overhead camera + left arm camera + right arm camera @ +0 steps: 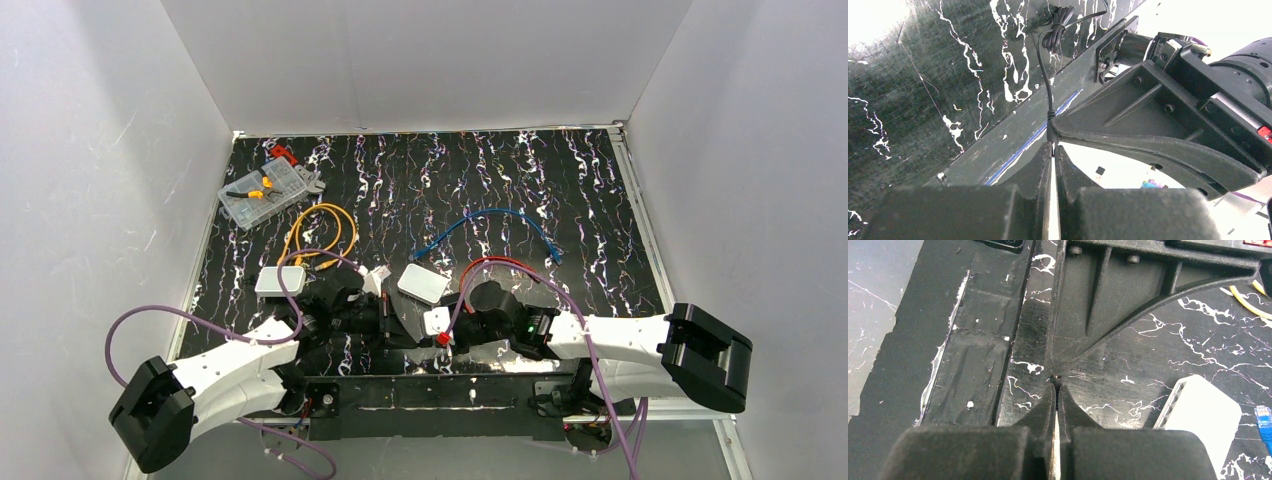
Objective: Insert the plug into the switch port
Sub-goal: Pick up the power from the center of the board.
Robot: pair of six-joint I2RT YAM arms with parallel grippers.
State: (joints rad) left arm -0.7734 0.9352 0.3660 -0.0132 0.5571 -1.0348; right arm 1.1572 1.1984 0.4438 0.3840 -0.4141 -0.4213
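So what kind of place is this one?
Probably a lab robot cell: plain white walls box in a black marbled tabletop, with a blue network cable and a parts case laid out.

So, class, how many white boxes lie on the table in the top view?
2: a left box by the orange cable and a middle box. The arms may hide others.
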